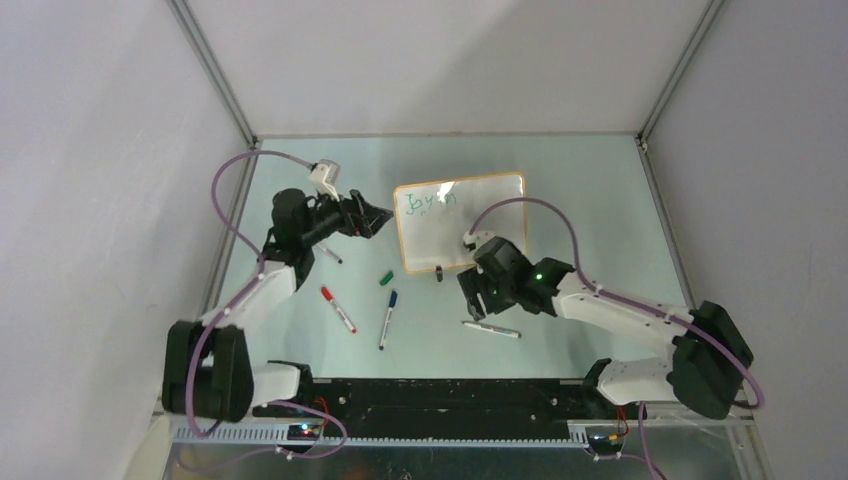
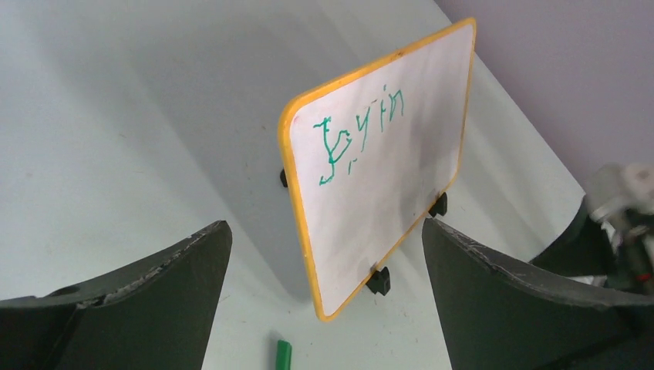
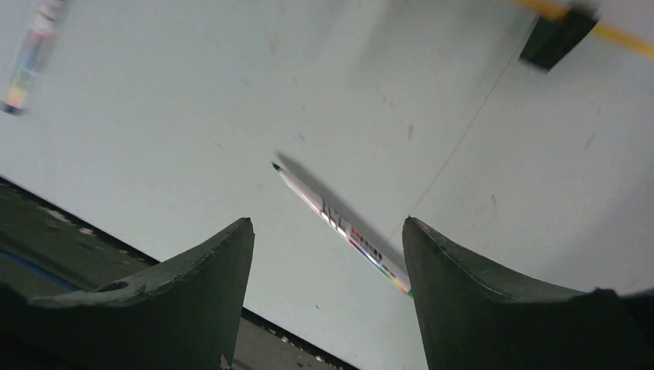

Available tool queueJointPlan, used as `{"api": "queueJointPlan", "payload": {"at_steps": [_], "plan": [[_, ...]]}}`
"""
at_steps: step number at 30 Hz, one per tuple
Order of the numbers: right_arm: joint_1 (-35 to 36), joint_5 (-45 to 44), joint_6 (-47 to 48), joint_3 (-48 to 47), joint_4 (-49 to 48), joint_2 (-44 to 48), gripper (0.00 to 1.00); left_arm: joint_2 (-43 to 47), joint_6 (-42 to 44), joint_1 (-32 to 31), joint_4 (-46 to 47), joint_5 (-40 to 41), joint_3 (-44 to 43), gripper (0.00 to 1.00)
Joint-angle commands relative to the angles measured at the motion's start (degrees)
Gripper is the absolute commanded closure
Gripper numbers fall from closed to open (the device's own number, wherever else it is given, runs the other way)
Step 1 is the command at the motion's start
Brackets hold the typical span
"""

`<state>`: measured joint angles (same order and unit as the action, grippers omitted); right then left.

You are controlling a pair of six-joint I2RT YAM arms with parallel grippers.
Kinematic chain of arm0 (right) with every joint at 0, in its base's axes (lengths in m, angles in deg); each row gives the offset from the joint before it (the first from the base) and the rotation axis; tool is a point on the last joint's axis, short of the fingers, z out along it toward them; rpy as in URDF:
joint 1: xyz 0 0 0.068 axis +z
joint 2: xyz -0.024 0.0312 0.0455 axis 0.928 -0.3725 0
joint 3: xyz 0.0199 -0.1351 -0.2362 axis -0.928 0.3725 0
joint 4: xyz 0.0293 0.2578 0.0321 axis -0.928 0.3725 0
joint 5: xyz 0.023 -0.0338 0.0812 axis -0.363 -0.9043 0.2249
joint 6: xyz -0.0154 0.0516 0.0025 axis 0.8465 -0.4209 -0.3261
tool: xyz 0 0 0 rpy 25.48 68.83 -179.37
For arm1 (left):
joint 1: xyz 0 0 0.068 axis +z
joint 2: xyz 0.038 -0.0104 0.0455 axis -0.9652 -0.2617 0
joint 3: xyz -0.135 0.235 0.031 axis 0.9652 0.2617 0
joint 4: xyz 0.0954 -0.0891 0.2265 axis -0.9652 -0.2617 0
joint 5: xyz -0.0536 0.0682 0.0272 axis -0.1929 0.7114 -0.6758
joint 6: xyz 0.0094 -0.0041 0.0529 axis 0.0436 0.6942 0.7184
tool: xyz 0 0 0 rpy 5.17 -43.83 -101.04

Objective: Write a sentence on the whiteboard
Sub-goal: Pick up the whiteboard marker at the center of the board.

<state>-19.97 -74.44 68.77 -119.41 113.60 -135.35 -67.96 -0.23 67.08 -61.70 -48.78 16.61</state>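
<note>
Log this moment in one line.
left hand: open, empty | right hand: open above marker lying on table | whiteboard: standing on clip feet | writing: green, reads "Joy in"

Black-and-white left arm [image 1: 255, 295], matching right arm [image 1: 620, 310], looping purple cables [image 1: 217, 190], dark scuffed jaws, green wrist light [image 1: 538, 274]

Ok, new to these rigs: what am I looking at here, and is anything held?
Two robot arms sit at the near edge of a table. One picture looks down from above; the other two come from wrist cameras, so the dark shapes at the bottom are each arm's own fingers. The whiteboard stands on black feet, with green writing reading roughly "Joy in". On the table lie a red-capped marker, a blue-capped marker, a green cap and, below the open right gripper, an uncapped marker. The left gripper is open too; nothing is held.
</note>
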Motion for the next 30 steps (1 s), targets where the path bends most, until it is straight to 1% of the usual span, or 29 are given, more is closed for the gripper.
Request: {"api": "queueJointPlan", "payload": {"at_steps": [1,4,8,12,16,18,21,23,25,26,27,28,30], "plan": [[5.68,-9.25,-4.3,-2.78,9.43,-4.84,0.25,8.17,3.22,0.13,-4.11,7.83,2.36,0.01],[8.54,-9.86,-4.99,-2.62,11.34,-9.17,0.25,9.96,2.19,0.09,-5.5,9.86,2.57,0.01],[9.34,-9.9,-5.83,-2.52,11.62,-13.64,0.28,12.62,1.43,-0.05,-5.06,11.49,3.67,0.0],[9.32,-7.62,-5.47,-1.43,8.76,-14.74,0.3,16.01,1.51,0.01,-4.3,12.52,5.09,0.01],[8.48,-7.44,-5.02,-0.03,5.69,-15.55,0.35,18.33,1.55,-0.03,-4.71,14.11,5.43,0.01],[7.87,-6.63,-4.79,0.62,4.07,-16.28,0.41,19.08,0.93,0.0,-5.95,16.2,5.02,0.01],[7.56,-4.99,-4.61,1.21,1.96,-17.38,0.53,20.31,0.62,-0.05,-6.68,18.9,5.17,0.01],[7.82,-4.65,-4.67,1.31,1.16,-17.68,0.58,21.72,-0.09,-0.01,-6.47,20.53,5.84,0.01],[8.01,-4.24,-4.62,1.27,0.71,-17.66,0.66,22.95,-1.32,0.01,-6.8,22.43,6.05,0.01],[8.22,-4.13,-4.61,1.27,0.62,-17.71,0.77,23.57,-2.72,0.01,-6.92,23.08,6.07,0.01],[8.38,-4.19,-4.56,1.33,0.39,-17.73,0.84,23.73,-3.61,-0.1,-7.06,24.47,6.08,0.01],[8.75,-4.23,-4.44,1.43,0.15,-17.48,0.93,23.92,-5.87,-0.09,-7.05,24.98,6.04,0.01],[9.43,-4.81,-4.41,1.98,-0.94,-16.31,1.0,24.35,-8.67,-0.2,-6.57,25.4,6.01,0.01]]}}
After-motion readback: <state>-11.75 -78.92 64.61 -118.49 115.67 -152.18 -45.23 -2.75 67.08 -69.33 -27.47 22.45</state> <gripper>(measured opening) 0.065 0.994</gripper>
